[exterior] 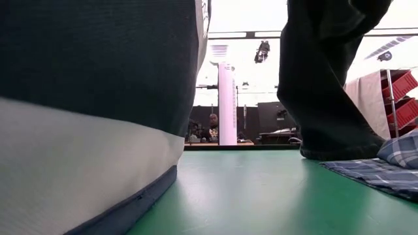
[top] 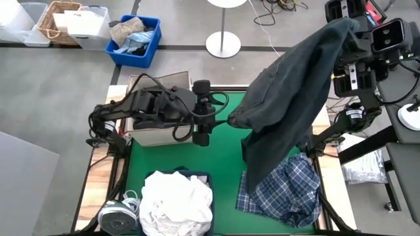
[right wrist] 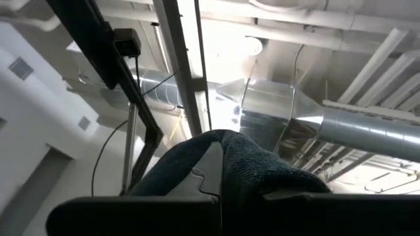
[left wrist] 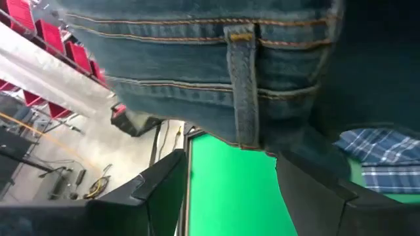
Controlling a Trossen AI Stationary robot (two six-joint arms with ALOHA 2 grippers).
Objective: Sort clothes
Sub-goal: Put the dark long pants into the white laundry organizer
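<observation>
A pair of dark blue jeans [top: 295,92] hangs from my right gripper [right wrist: 223,203], which is raised high at the far right and shut on it. The lower end of the jeans [exterior: 333,151] rests on the green mat beside a blue-and-white plaid shirt [top: 282,190]. My left gripper [left wrist: 230,196] is open over the middle of the table and points toward the right edge. The jeans' waistband [left wrist: 243,85], with its belt loop, hangs just ahead of its fingers. I cannot tell whether it touches them. White clothes [top: 177,200] fill a bin at the near edge. My right gripper pinches a bunched fold of the jeans [right wrist: 230,157] between its two fingers. The fabric bulges out past them. The jeans hang slack below the gripper, lifted except for the lower end [top: 259,174], which lies on the mat and the plaid shirt.
A blue bin [top: 152,46] with a tan and pale-blue cloth bundle stands behind the table, next to a wicker basket [top: 46,23] and white boxes. A beige box [top: 157,131] sits under my left arm. The white-clothes bin's wall [exterior: 78,130] fills the left of the low view.
</observation>
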